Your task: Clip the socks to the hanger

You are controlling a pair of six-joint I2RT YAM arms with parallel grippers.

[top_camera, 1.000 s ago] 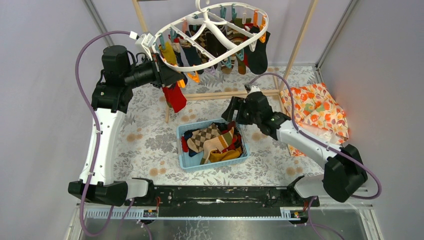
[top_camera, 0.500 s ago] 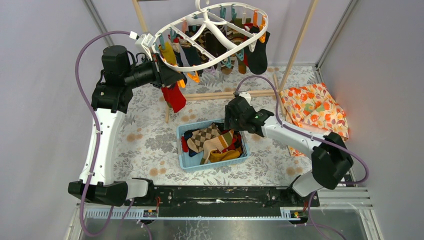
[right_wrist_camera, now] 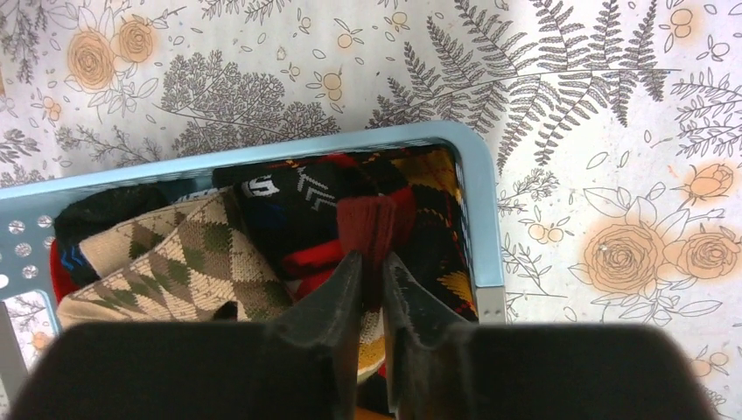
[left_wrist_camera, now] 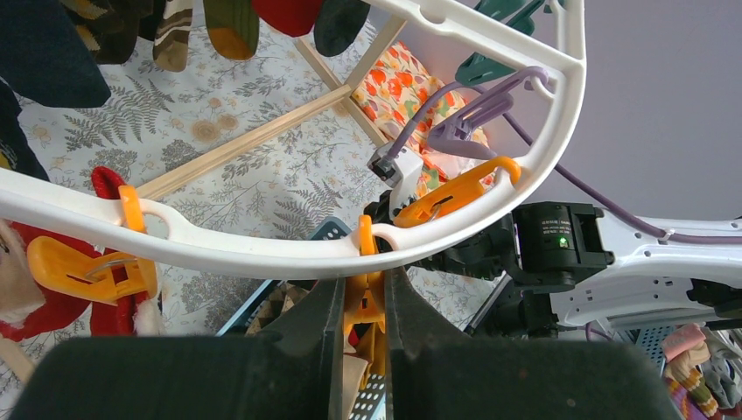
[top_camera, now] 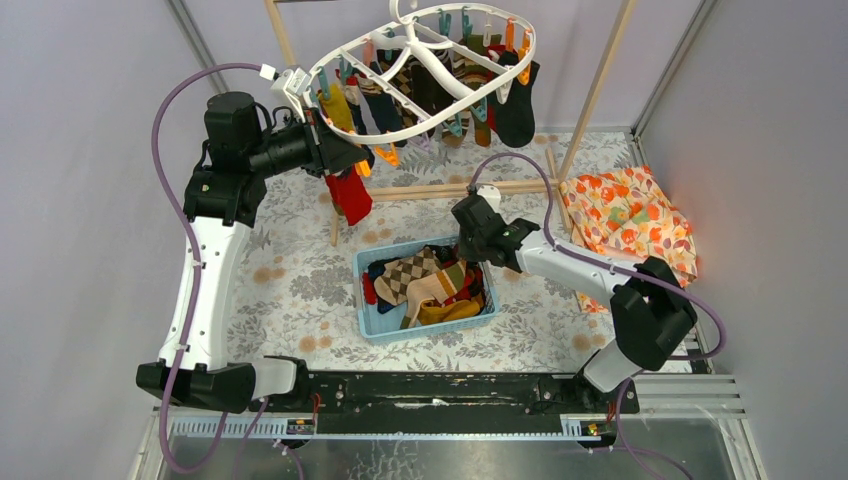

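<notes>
1. Overhead, the hanger (left_wrist_camera: 262, 255) hangs with socks (top_camera: 515, 110) clipped on.
2. Left gripper (left_wrist_camera: 365, 293) pinches an orange clip (left_wrist_camera: 367, 319) (on the rim).
3. Right gripper (right_wrist_camera: 372, 262) pinches a striped sock (right_wrist_camera: 376, 219) in the basket (right_wrist_camera: 481, 236).

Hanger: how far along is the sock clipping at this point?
Well underway. Done: several socks hang clipped around the white hanger. In hand: the left gripper squeezes an orange clip on its rim while the right gripper pinches a striped sock in the blue basket. Left: that sock and the pile around it.
</notes>
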